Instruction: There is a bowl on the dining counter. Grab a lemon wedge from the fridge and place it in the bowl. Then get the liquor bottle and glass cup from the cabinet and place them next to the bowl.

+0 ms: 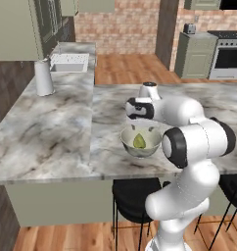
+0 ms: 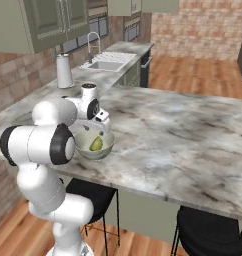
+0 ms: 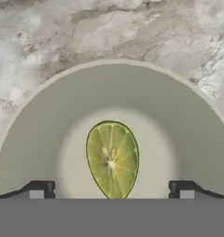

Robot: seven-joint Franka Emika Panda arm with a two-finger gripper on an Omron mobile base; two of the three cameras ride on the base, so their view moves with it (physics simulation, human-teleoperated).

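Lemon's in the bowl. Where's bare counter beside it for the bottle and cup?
The grey marble dining counter is bare from the pale green bowl toward the far wall, and on the side away from the arm. The front edge by the bowl is tight. The open claw hangs over the green lemon wedge. The white pitcher stands far off by the sink.

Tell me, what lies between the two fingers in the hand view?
The lemon wedge lies between the fingers, flat on the bowl bottom, touching neither.
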